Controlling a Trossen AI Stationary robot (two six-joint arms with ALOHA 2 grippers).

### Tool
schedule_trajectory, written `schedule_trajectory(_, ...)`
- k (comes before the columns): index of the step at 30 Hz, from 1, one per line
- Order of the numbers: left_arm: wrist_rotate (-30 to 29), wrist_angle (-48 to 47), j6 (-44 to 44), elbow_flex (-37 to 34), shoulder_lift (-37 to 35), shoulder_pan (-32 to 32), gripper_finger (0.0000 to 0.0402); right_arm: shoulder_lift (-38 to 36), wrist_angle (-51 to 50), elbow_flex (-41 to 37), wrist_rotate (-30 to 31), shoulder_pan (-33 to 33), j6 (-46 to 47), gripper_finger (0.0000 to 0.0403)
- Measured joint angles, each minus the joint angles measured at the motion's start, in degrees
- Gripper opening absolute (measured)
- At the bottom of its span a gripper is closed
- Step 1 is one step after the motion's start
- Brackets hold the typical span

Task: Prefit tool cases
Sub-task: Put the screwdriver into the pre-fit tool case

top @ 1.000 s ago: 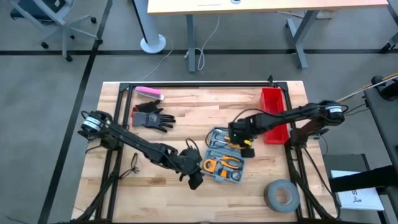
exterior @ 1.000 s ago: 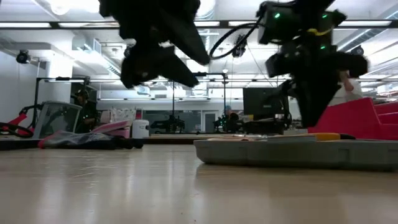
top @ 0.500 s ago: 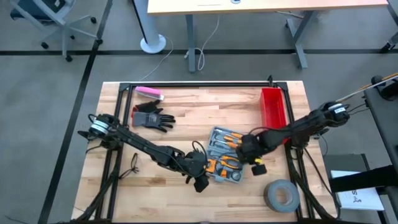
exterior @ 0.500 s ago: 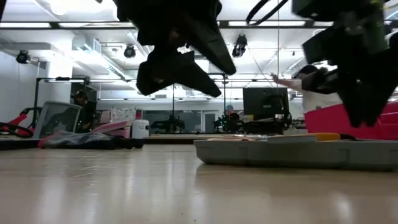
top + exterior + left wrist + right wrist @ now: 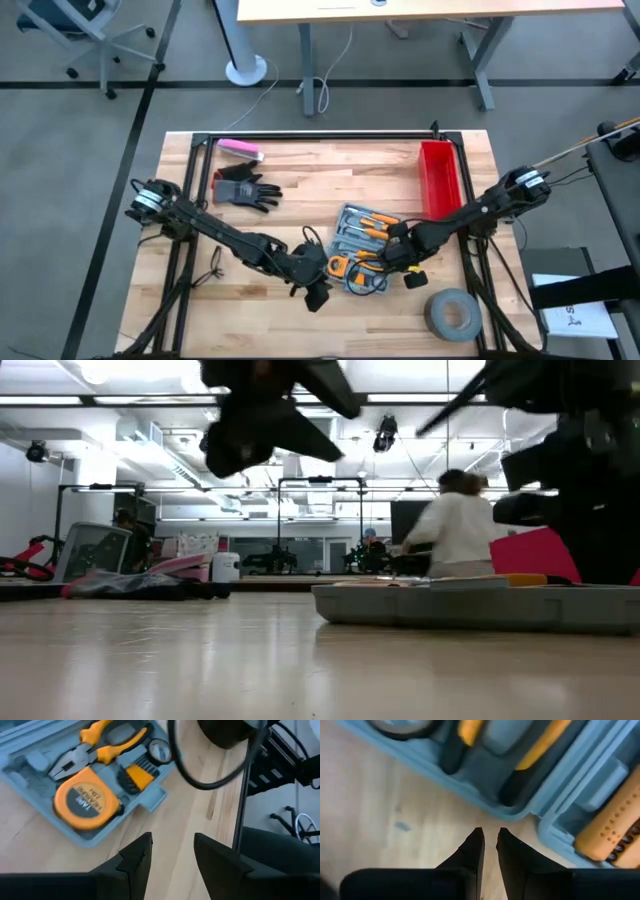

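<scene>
Wooden table (image 5: 300,170) around open case (image 5: 360,250)

tool case (image 5: 358,250) grey-blue; pliers (image 5: 100,747) orange-handled; bin (image 5: 440,180) red; glove (image 5: 243,188) black

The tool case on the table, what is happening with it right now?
The tool case lies open and flat on the wooden table, with pliers and a tape measure in its slots. The left gripper hangs just off one edge of the case, fingers apart and empty. The right gripper is at the opposite edge, near the hinge, fingers nearly together and holding nothing. Neither arm has hold of the case.
</scene>
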Motion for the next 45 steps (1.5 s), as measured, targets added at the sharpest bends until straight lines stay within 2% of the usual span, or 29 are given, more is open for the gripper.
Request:
schedule_trajectory(5, -2.06, -3.67, -0.61, -0.34, -3.34, -1.21, 0.0155, 2.04, 2.41, 0.00, 2.41, -0.02, -0.66, 0.0032)
schedule_trajectory(15, -2.05, -8.70, -2.03, -0.46, -5.37, -1.97, 0.0154, 2.93, 12.49, 1.15, -2.75, 0.00, 2.86, 0.0028)
schedule_trajectory(26, -2.08, -11.21, -3.00, -0.46, -7.49, -3.22, 0.0153, 4.25, 18.61, 3.17, -0.11, -0.71, -0.89, 0.0022)
schedule_trajectory(45, -2.20, -12.08, -7.92, -0.46, -9.32, -7.23, 0.0153, 18.07, 17.40, 19.04, 0.65, -3.27, -9.23, 0.0018)
